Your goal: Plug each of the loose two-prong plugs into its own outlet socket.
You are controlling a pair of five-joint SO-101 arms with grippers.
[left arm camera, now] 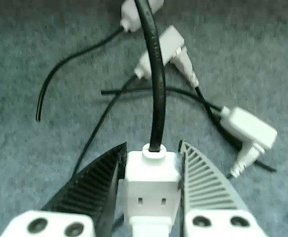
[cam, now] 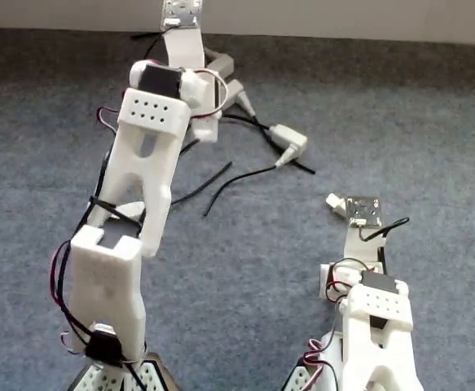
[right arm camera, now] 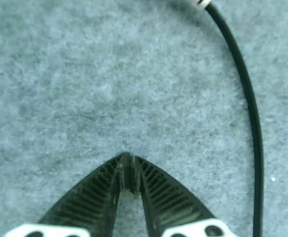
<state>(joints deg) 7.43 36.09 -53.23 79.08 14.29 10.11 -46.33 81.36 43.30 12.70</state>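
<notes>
My left gripper (left arm camera: pixel 152 146) is shut on a white outlet socket (left arm camera: pixel 151 185). Its two slots face the camera and its black cable (left arm camera: pixel 156 84) runs away over the carpet. Beyond it lie white outlet sockets: one off to one side and another (left arm camera: pixel 161 49) under the cable, each with a plug in it, and a third (left arm camera: pixel 131 10) farther off. From above, a socket with a plug (cam: pixel 288 142) in it lies mid-table, with more white sockets (cam: pixel 235 91) near the left arm (cam: pixel 143 163). My right gripper (right arm camera: pixel 130 158) is shut on nothing, just above bare carpet.
Grey carpet covers the whole table. Loose black cable ends (cam: pixel 221 187) trail between the arms. A black cable (right arm camera: pixel 247 113) runs beside my right gripper. The right arm (cam: pixel 371 318) stands at the front right, with open carpet beyond it.
</notes>
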